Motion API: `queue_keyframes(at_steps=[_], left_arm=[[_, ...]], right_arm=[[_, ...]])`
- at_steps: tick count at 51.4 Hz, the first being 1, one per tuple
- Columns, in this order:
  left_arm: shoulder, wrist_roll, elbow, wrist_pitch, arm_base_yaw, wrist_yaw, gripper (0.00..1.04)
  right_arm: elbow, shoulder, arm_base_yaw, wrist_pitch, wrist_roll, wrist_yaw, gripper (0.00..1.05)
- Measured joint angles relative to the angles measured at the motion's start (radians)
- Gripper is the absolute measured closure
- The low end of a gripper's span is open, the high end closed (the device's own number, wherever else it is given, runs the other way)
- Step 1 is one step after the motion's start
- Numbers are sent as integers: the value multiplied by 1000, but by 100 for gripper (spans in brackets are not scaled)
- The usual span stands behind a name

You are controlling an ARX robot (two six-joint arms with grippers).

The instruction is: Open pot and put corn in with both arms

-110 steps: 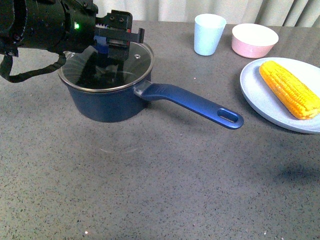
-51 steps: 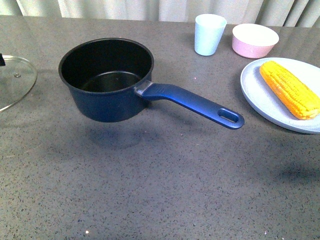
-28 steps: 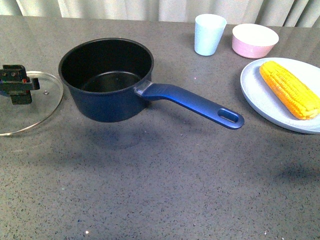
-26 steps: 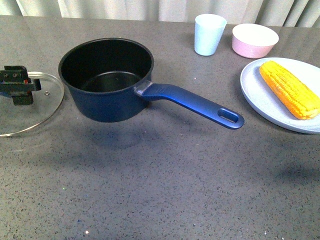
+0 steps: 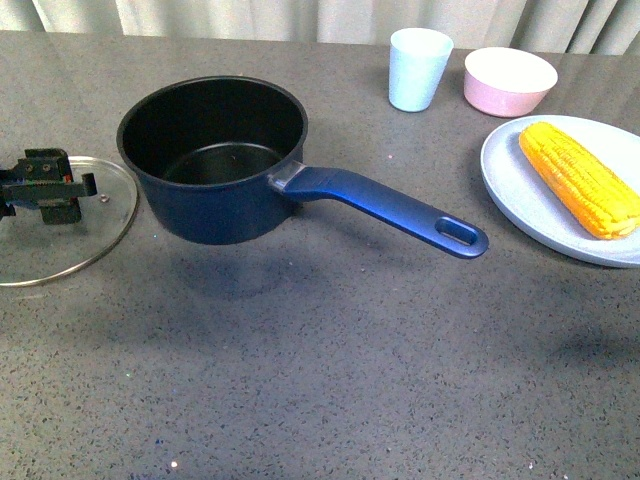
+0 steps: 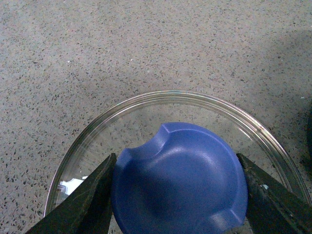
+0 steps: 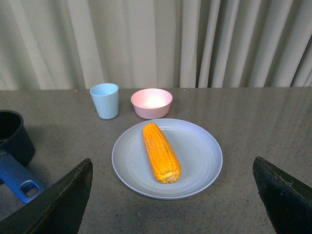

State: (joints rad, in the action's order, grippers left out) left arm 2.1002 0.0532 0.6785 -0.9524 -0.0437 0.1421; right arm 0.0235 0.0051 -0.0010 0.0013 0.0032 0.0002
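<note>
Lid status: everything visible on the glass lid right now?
The round clear glass lid has a thin metal rim and a blue plastic-looking knob with notched edges. It is off the dark navy-blue saucepan, low over the grey speckled table at the saucepan's left. The left end effector grips the knob from both sides. Whether the rim touches table or saucepan cannot be told.

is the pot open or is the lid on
Open: the pot shows its black inside, and the glass lid is beside it, in the left gripper.
</note>
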Motion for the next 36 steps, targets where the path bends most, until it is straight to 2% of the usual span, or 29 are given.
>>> queue_keyframes(at_steps=[2,9,13,27,36], left_arm=[[0,2,-3,-4,-2,0,42],[-1,21,-23,-9,-5,-4,17],[-10,30,-42,-8,-5,-8,7],[-179,84,-154,32,-7,-40,9],[-452,83,-256,128,16,-140,9]], right_arm=[[0,0,0,0,0,0,9],[0,0,0,0,0,0,9],[0,0,0,0,0,0,9],[0,0,0,0,0,0,9],[0,0,0,0,0,0,9]])
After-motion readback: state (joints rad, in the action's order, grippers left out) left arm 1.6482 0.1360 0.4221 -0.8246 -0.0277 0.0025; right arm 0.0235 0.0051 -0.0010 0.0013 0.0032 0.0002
